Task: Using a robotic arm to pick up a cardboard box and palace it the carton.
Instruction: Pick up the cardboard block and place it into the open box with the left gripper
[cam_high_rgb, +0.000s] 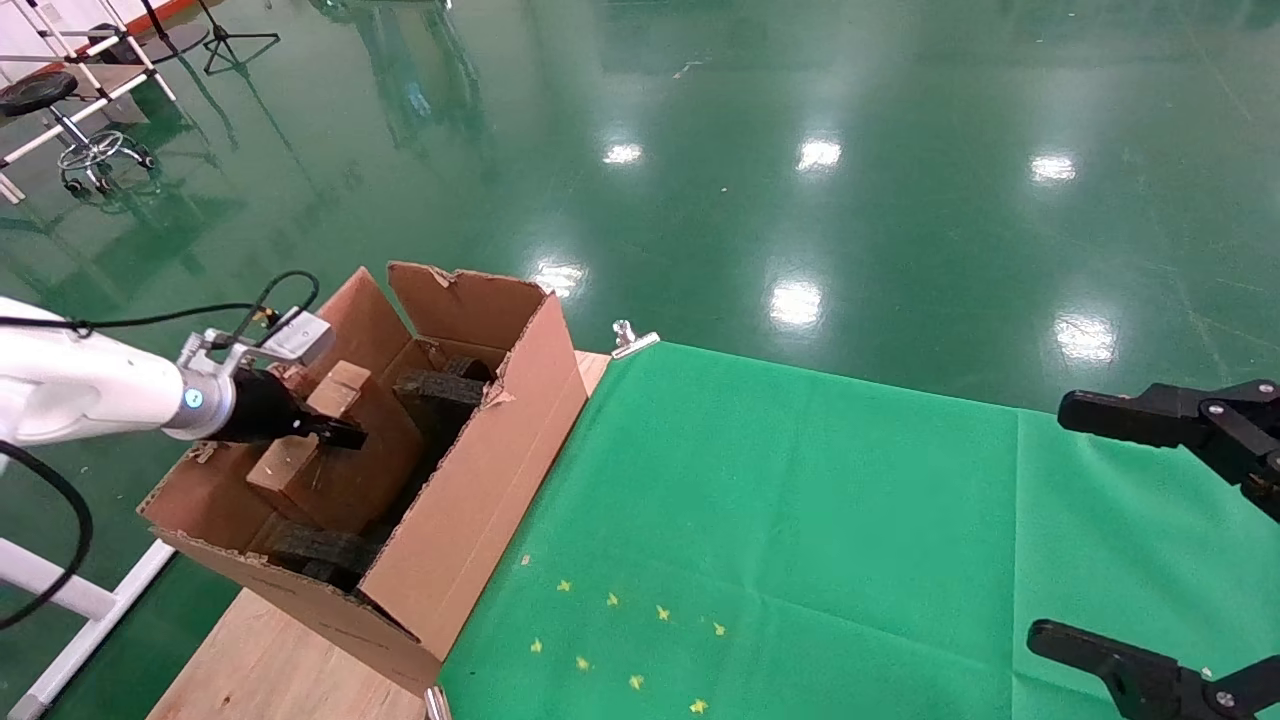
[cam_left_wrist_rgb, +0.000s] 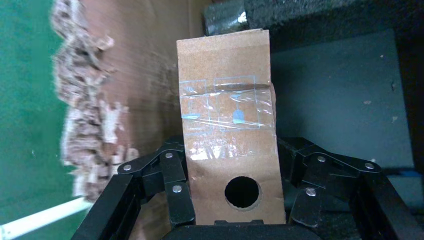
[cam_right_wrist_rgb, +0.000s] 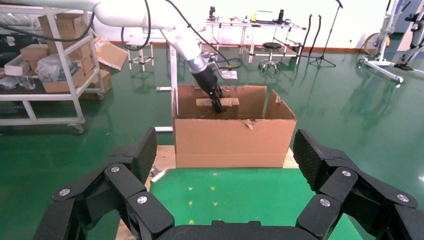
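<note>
The carton (cam_high_rgb: 480, 510) stands open at the table's left end, with torn flaps and black foam blocks (cam_high_rgb: 440, 388) inside. My white left arm (cam_high_rgb: 90, 390) reaches into it from the left. The left gripper (cam_high_rgb: 345, 435) is shut on the cardboard box (cam_high_rgb: 300, 465) and holds it tilted inside the carton. In the left wrist view the jaws (cam_left_wrist_rgb: 230, 150) clamp both sides of the box (cam_left_wrist_rgb: 225, 75), which shows clear tape and a round hole. The right wrist view shows the carton (cam_right_wrist_rgb: 232, 142) and the box (cam_right_wrist_rgb: 227, 102) held inside it. My right gripper (cam_high_rgb: 1110, 530) is open and empty at the far right.
A green cloth (cam_high_rgb: 800, 520) with small yellow marks (cam_high_rgb: 620, 640) covers the table right of the carton. Bare wood (cam_high_rgb: 260, 660) shows at the left front, and a metal clip (cam_high_rgb: 630, 340) at the far edge. Racks (cam_right_wrist_rgb: 55, 55) stand on the floor beyond.
</note>
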